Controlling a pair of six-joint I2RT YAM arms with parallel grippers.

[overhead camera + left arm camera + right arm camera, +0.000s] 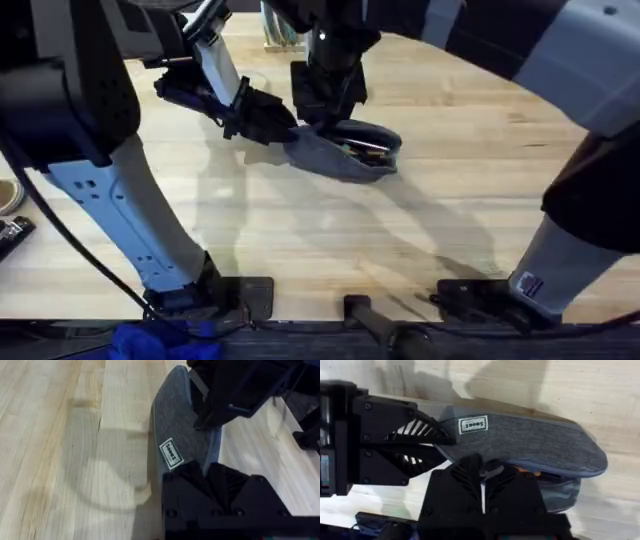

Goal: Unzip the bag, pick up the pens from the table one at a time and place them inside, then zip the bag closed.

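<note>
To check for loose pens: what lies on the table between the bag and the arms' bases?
Overhead, that stretch of table is bare wood with shadows; no pens lie between the bag and the bases.

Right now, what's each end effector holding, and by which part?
Left end effector clamps the bag by its end, near the label. Right end effector is shut at the bag's zipper edge.

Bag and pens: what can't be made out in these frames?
- Zipper pull: right wrist view, the right end effector covers the bag opening; its hold cannot be told.
- Pen count: overhead, items inside the open bag are too small to count.
- Bag end: left wrist view, the left end effector hides it.
- Far table edge: overhead, dark blurred arms cover it.
</note>
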